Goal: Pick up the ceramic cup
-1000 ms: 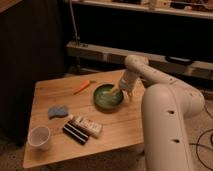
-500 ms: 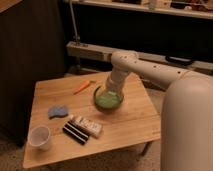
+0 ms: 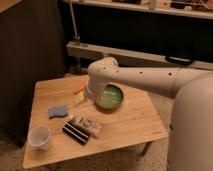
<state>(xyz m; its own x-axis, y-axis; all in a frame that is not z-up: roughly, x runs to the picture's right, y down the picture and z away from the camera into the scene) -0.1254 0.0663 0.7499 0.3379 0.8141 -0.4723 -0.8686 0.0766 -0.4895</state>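
The gripper (image 3: 82, 98), its grip impossible to tell, hangs by the green bowl (image 3: 112, 98); sweeping low toward the near-left ceramic cup (image 3: 40, 136) could clip the blue pad (image 3: 58, 110).

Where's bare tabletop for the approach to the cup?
Bare: right front of the table, between green bowl and edges; the back-left corner behind the blue sponge; the front strip right of the ceramic cup, below the packets. Crowded: the middle, where the gripper hangs between sponge and bowl.
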